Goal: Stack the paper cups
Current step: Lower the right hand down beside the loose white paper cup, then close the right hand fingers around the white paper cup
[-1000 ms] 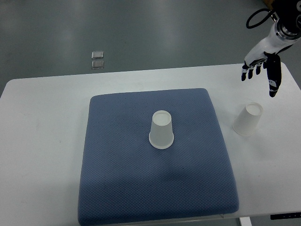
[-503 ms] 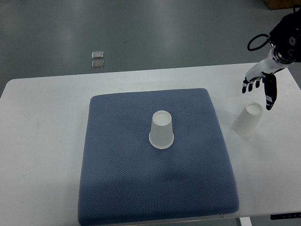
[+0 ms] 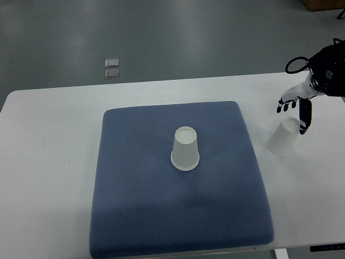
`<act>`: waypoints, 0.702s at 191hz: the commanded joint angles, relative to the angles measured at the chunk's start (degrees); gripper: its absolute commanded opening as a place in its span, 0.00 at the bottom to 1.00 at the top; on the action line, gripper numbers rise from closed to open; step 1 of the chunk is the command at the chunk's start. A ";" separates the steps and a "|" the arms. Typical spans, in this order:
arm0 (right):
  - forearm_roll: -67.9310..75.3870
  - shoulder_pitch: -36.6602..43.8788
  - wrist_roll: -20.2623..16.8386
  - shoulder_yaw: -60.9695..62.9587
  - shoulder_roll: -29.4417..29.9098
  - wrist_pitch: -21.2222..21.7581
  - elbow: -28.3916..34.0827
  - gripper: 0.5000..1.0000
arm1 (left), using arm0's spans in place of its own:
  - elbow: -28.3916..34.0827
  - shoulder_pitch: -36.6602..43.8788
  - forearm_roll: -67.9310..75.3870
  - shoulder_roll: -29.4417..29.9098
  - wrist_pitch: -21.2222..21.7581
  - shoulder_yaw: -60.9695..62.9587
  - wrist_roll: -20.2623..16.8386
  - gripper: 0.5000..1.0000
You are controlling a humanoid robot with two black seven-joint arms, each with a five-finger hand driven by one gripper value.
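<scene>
One white paper cup (image 3: 185,149) stands upside down in the middle of the blue mat (image 3: 135,216). A second white paper cup (image 3: 283,137) stands upside down and tilted on the white table (image 3: 48,162), just right of the mat. My right hand (image 3: 295,110) hangs over that second cup, fingers spread and pointing down. Its thumb reaches beside the cup's upper right edge, and nothing is held. The left arm does not show.
Two small clear squares (image 3: 112,68) lie on the grey floor beyond the table's far edge. The mat covers the table's centre, with bare white tabletop to its left and right.
My right hand has come down and toward the near side, from above the far table edge to just over the right-hand cup. Both cups stayed in place.
</scene>
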 commanded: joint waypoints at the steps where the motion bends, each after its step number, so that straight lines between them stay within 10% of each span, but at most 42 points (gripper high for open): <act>1: 0.04 -1.81 -0.38 0.04 -0.01 -1.40 -0.94 0.85 | -0.11 0.03 0.01 0.00 0.00 0.00 -0.02 1.00; 134: 4.52 -9.54 -1.08 3.47 0.08 -6.33 -5.69 0.83 | -0.37 0.29 0.01 0.00 0.00 0.00 0.07 1.00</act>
